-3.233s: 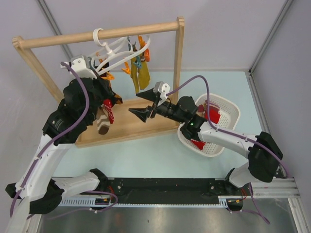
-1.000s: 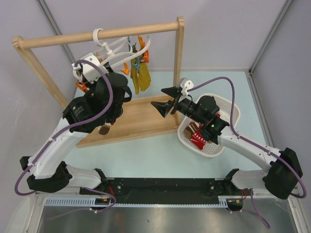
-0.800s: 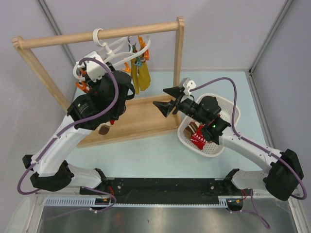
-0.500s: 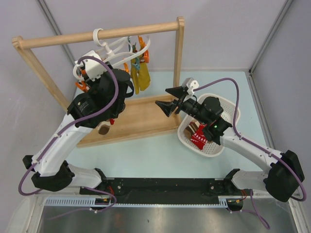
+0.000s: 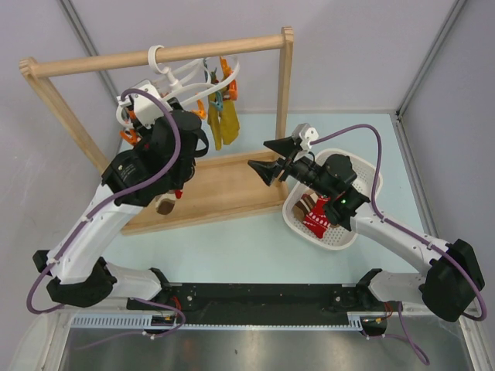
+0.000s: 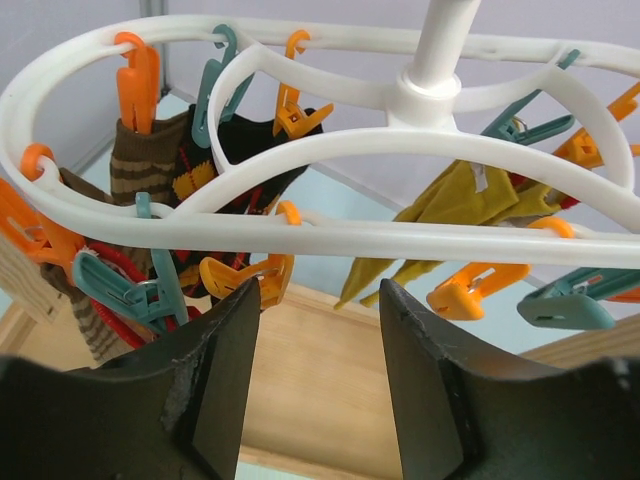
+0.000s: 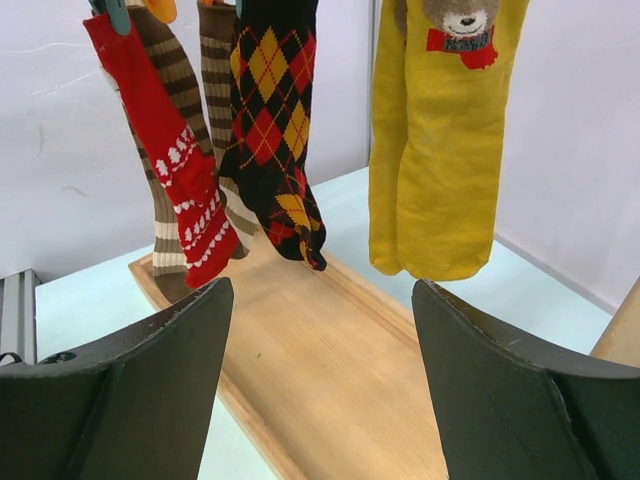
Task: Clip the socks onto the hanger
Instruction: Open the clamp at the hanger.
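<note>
The white oval hanger (image 6: 400,145) hangs by its hook from the wooden rail (image 5: 155,56). On it hang a red sock (image 7: 175,165) with a white pattern and brown striped socks (image 7: 160,55), pegged side by side at the hanger's left end (image 6: 140,165). My left gripper (image 6: 320,300) stands open just under the ring, nothing between its fingers, with an orange peg (image 6: 245,280) by the left fingertip. My right gripper (image 7: 320,300) is open and empty, facing the hanging socks from a short distance (image 5: 267,158).
A black diamond sock (image 7: 270,110) and a mustard-yellow sock (image 7: 435,130) also hang from the hanger. The rail's wooden base (image 7: 340,370) lies below them. A white perforated basket (image 5: 366,167) holding a red sock (image 5: 317,222) sits at the right.
The left arm has stayed at the hanger, and its jaws have widened a little. The right gripper has pulled back to the right and now holds still.
</note>
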Controlling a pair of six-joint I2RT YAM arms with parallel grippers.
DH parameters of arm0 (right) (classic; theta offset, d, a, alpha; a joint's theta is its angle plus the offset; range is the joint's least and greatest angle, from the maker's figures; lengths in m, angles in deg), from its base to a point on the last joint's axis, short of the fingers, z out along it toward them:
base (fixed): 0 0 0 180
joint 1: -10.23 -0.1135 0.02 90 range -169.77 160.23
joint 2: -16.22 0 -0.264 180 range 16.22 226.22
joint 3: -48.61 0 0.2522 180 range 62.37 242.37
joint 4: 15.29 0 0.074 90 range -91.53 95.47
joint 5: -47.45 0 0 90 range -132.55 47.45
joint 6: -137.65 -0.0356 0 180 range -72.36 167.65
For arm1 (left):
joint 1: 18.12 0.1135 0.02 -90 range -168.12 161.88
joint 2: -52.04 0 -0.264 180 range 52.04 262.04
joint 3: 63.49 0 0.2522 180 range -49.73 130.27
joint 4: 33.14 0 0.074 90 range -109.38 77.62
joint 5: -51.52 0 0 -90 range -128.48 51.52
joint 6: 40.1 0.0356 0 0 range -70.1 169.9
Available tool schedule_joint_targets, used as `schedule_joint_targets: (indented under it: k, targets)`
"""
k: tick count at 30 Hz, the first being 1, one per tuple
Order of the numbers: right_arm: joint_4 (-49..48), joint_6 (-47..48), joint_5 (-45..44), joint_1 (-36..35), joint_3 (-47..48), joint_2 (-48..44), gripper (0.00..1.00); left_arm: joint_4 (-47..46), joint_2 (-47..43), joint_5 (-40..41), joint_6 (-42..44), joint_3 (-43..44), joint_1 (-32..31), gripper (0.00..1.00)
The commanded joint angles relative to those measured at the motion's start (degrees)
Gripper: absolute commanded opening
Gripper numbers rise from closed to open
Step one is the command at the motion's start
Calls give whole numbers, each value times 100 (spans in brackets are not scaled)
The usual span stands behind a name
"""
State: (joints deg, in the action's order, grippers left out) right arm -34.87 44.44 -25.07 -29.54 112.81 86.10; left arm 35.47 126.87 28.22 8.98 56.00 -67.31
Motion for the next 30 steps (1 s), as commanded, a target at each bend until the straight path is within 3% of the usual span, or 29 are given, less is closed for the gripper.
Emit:
schedule_joint_targets:
  k: [1,15,23,30]
  targets:
    - [-331,-84,72,39,-34,-142,78,-124,-232,-411,85,123,32,57]
    - [-375,-137,98,118,-104,-204,78,543,-258,-623,-126,659,-424,62]
    - [-383,-146,116,127,-113,-204,78,914,-214,44,-469,484,-469,63]
    - [-392,-146,133,153,-139,-212,78,642,-197,661,-57,343,-381,65]
